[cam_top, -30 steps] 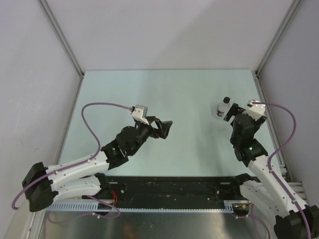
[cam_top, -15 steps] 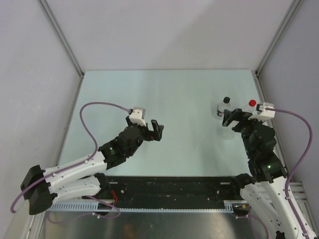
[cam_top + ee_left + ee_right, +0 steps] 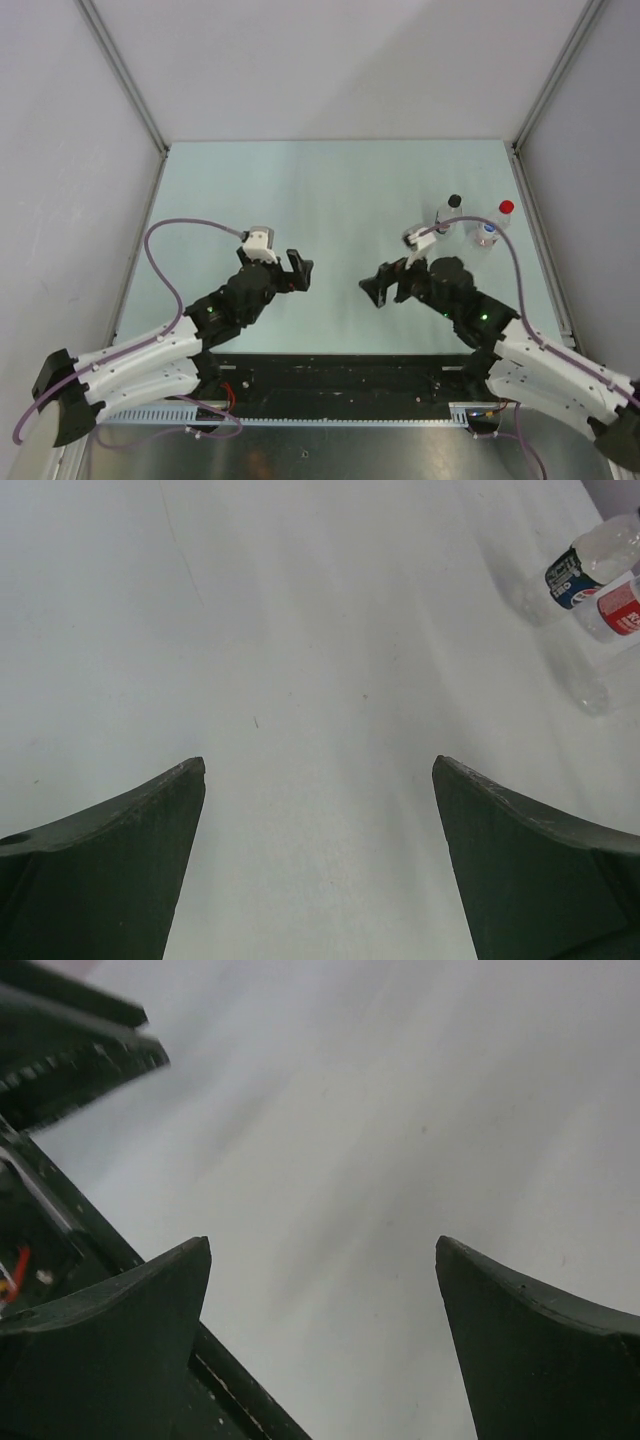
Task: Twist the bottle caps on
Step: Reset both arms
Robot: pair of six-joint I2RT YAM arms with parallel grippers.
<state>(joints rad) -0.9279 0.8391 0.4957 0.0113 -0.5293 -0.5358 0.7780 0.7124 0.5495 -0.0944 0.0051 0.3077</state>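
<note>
Three small clear bottles stand together at the right rear of the table. One bears a black cap [image 3: 455,201], one a red cap [image 3: 506,207], and one a whitish cap [image 3: 487,229]. The left wrist view catches all three bottles far off at its upper right, one with a blue label [image 3: 590,565] and one with a red-and-white label [image 3: 620,608]. My left gripper [image 3: 302,268] [image 3: 320,765] is open over bare table left of centre. My right gripper [image 3: 378,286] [image 3: 323,1243] is open too, empty, pointing left, well short of the bottles.
The black rail [image 3: 350,375] at the arms' bases runs along the near edge and shows at the lower left of the right wrist view [image 3: 60,1250]. Grey walls close the table on the left, back and right.
My right arm has swung away from the bottles, leftward and nearer, uncovering all three. My left gripper has drawn back a little toward the near edge.
</note>
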